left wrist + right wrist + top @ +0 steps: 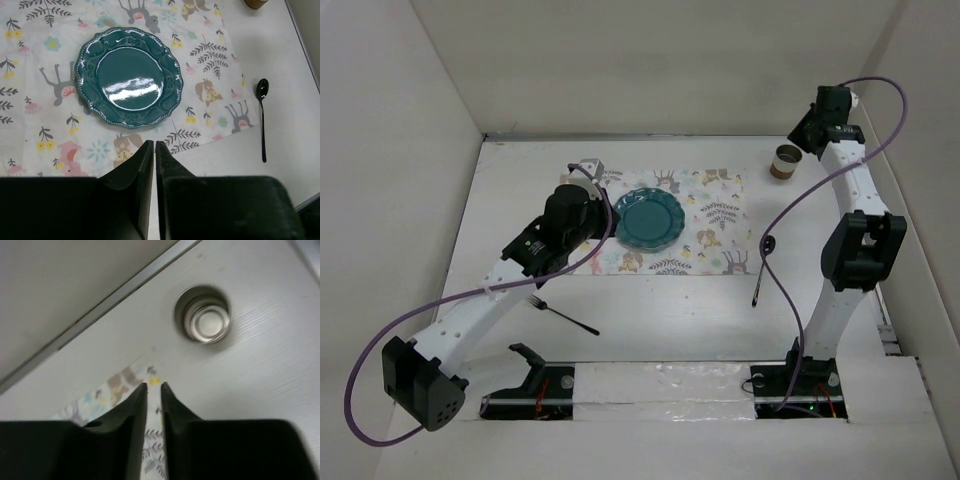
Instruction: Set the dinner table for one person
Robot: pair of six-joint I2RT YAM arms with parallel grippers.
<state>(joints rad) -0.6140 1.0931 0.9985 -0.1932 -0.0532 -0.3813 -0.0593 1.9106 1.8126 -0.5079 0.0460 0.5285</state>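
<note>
The white dinner table (670, 325) carries a floral placemat (718, 215) with a teal plate (650, 218) on it. A black fork (562, 314) lies on the table near the front left. A black spoon (761, 268) lies just right of the placemat. A metal cup (787, 162) stands at the back right. My left gripper (608, 224) is shut and empty, above the placemat's left part, just short of the plate (128, 77); the left wrist view shows its tips (154, 143). My right gripper (804, 135) is shut and empty, raised beside the cup (202, 320); the right wrist view shows its tips (154, 385).
White walls close in the table at the back and on both sides. The spoon also shows in the left wrist view (262, 120). The placemat's far right corner (120, 382) lies left of my right gripper. Both arm bases sit at the near edge.
</note>
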